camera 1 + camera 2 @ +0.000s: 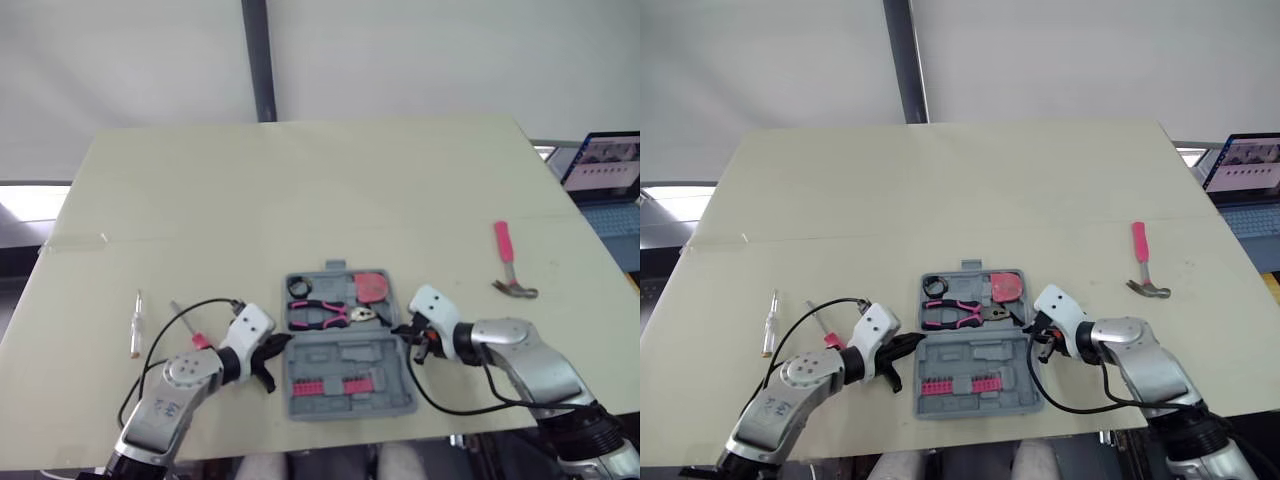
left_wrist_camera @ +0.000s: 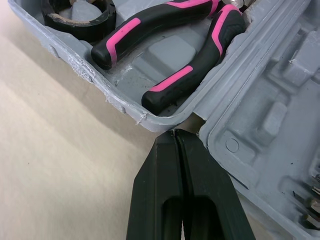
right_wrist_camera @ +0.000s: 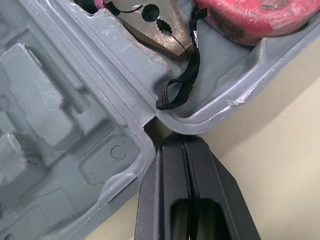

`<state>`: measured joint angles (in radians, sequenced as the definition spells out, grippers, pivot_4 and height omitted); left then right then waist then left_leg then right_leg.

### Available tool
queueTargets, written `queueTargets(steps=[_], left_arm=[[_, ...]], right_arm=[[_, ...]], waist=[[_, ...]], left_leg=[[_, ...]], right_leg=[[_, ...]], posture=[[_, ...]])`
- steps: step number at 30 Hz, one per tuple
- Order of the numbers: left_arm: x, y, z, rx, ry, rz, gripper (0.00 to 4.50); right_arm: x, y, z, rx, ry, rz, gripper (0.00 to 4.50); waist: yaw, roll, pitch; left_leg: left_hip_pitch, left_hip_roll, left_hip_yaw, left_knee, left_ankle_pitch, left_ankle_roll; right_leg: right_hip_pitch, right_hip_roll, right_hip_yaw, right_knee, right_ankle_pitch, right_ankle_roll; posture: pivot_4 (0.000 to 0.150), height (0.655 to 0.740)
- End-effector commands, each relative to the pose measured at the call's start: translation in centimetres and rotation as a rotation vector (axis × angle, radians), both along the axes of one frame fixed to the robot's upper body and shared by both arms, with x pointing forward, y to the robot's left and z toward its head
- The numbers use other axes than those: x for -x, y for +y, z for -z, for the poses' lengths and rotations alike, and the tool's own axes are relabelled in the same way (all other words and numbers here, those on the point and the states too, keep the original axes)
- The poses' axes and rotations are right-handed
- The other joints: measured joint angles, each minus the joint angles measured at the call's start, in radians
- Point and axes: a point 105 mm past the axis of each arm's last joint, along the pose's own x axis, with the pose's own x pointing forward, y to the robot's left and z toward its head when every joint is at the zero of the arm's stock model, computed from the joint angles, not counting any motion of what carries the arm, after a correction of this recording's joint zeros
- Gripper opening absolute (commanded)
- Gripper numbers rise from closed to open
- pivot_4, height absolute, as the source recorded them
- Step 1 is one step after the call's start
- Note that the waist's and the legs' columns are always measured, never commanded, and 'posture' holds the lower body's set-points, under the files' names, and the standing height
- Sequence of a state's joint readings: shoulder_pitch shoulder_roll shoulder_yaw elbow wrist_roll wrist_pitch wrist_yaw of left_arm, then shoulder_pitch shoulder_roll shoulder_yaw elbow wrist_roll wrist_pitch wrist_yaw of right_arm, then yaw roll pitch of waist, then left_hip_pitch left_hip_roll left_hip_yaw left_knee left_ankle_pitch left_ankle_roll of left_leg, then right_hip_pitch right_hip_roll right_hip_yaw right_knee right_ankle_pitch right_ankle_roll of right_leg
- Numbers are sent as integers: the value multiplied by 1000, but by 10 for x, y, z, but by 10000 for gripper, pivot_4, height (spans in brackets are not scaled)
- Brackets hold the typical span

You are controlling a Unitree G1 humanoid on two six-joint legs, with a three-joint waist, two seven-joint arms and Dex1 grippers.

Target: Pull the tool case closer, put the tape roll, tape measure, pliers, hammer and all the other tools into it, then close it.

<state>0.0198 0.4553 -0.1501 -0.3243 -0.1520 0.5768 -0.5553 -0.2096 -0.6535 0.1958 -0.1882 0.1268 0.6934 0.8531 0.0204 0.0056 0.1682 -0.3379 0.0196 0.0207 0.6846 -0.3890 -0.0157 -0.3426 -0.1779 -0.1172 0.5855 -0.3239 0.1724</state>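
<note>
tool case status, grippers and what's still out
Left gripper, right gripper: jaws shut at the tool case hinge ends. Case open; tape roll, pliers, tape measure inside. Hammer and two screwdrivers out on the table.

Beyond the open grey plastic tool case (image 1: 345, 345) it's all bare beige tabletop (image 1: 300, 190), loads of room. The left gripper (image 1: 283, 343) crowds the case's left edge and the right gripper (image 1: 402, 329) its right edge. A pink-handled hammer (image 1: 512, 262) lies well off right of the case, and a pale-handled screwdriver (image 1: 136, 323) and red-handled screwdriver (image 1: 190, 328) off left.
</note>
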Motion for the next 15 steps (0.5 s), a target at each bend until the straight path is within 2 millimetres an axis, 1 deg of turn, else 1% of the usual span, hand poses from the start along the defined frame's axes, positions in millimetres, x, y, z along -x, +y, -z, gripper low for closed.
queueTargets(steps=[1,4,7,8,10,11,12,15], left_arm=[[4,2,-8,-5,-22,16,716],[6,10,-14,-17,-33,4,716],[13,18,-26,-4,-47,-10,716],[16,20,-33,17,-57,-14,716],[27,18,-50,101,-78,21,716],[33,20,-56,120,-82,34,716],[40,23,-59,122,-89,43,716],[52,33,-63,136,-86,51,716]], right_arm=[[4,-13,11,37,32,49,0],[6,-21,4,34,23,78,0],[6,-32,-12,-5,-7,110,0],[7,-34,-20,-38,-20,114,0],[11,-37,-36,-119,-32,113,0],[14,-39,-42,-145,-39,105,0],[17,-42,-46,-154,-51,99,0],[17,-52,-57,-153,-151,118,0]], waist=[[1,0,0],[4,0,0],[8,0,0],[7,0,1],[5,0,1],[4,0,2],[3,1,2],[1,2,3]], left_leg=[[0,0,0,0,0,0],[0,0,0,0,0,0],[-2,0,-2,0,0,0],[-3,-1,-2,0,0,0],[-4,0,-2,0,0,0],[-5,0,-2,0,0,0],[-6,0,-2,0,0,0],[-5,1,-1,-1,0,0]], right_leg=[[0,0,0,0,0,0],[0,0,0,0,0,0],[-1,0,-1,-1,0,0],[-1,0,-1,-1,0,0],[-2,0,-1,-1,0,0],[-3,0,-1,-1,0,0],[-4,0,-2,-1,0,0],[-4,0,-2,-1,0,0]], posture=[[1500,7400],[1500,7400],[1500,7400],[1500,7400],[1500,7400],[1500,7400],[1500,7400],[1500,7400]])
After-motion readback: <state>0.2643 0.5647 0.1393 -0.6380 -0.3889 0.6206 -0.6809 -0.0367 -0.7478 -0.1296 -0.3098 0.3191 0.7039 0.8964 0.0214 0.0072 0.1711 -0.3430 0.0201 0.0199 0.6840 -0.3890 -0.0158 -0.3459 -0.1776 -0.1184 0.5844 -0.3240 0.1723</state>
